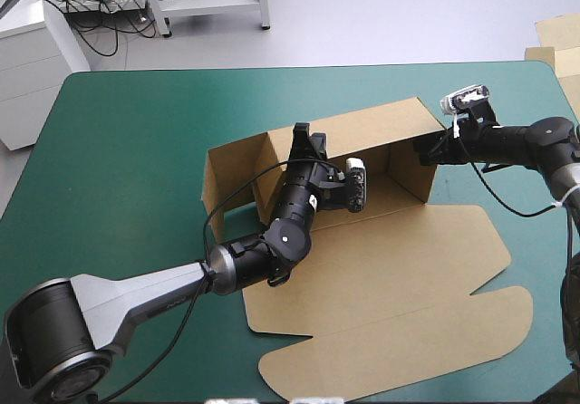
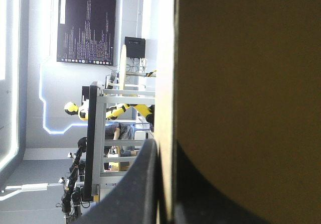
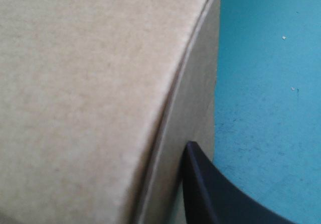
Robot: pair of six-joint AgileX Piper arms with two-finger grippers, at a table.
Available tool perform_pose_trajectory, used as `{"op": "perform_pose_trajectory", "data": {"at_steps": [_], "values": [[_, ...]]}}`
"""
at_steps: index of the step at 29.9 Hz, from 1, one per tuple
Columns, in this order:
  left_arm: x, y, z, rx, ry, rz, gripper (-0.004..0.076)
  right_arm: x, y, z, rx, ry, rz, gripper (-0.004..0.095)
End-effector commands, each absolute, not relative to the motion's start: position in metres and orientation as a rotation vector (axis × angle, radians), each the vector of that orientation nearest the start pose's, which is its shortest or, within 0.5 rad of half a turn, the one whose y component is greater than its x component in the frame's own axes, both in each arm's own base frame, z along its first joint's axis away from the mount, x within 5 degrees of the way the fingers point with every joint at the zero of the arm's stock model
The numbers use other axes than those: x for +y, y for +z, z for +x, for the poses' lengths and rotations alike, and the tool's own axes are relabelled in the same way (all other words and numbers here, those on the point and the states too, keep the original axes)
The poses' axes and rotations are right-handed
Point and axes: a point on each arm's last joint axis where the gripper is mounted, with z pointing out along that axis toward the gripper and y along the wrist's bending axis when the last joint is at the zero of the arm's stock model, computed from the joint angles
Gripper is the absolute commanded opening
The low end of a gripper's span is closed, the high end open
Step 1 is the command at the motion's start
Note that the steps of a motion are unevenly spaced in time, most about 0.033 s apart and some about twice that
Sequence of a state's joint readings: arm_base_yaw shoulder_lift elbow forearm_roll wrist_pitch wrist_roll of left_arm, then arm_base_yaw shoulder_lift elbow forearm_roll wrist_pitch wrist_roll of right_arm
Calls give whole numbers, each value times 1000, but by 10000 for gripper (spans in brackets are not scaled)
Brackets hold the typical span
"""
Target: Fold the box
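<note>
The brown box [image 1: 390,268] sits in the middle of the teal-green counter [image 1: 118,150], far walls raised, lid flat toward the near edge. The left gripper [image 1: 304,135] has its jaws pinched on the back wall (over its top edge); the right gripper [image 1: 422,149] clamps its jaws on the right end wall.

Left arm [image 1: 145,300]: extends from the near left, bent at the elbow, forearm angled forward. Left pincer [image 1: 304,139]: tips pointing forward, nearly closed, clamped on a box [image 1: 381,268] wall. Right arm [image 1: 535,137]: reaches in low from the right. Right pincer [image 1: 424,150]: clamped on the box's right wall, one finger [image 3: 210,194] visible outside.
</note>
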State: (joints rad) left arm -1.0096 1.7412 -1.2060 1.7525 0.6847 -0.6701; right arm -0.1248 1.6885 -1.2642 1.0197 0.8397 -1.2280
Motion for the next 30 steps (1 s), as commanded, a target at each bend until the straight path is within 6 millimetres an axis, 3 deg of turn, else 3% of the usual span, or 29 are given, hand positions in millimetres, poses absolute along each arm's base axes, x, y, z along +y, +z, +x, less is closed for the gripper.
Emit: {"op": "perform_pose_trajectory", "data": {"at_steps": [1, 6, 8, 12, 16, 19, 25, 30], "values": [[-295, 304, 253, 1277, 680, 1290, -10, 20, 296, 362, 2135, 688, -558, -1], [-296, 301, 254, 1280, 681, 1296, -1, 28, 295, 365, 2146, 661, -531, 0], [-298, 298, 255, 1281, 686, 1303, 37, 37, 293, 364, 2165, 630, -576, 0], [-299, 295, 256, 1268, 705, 1312, 231, 54, 288, 364, 2206, 551, -608, 0], [-300, 296, 256, 1253, 709, 1315, 531, 63, 289, 366, 2202, 534, -572, 0], [-300, 296, 256, 1240, 718, 1322, 645, 68, 289, 366, 2202, 540, -575, 0], [-306, 298, 248, 1252, 678, 1282, 637, 69, 287, 366, 2244, 508, -537, 0], [-318, 311, 231, 1219, 689, 1228, 607, 64, 283, 367, 2288, 429, -508, 0]]}}
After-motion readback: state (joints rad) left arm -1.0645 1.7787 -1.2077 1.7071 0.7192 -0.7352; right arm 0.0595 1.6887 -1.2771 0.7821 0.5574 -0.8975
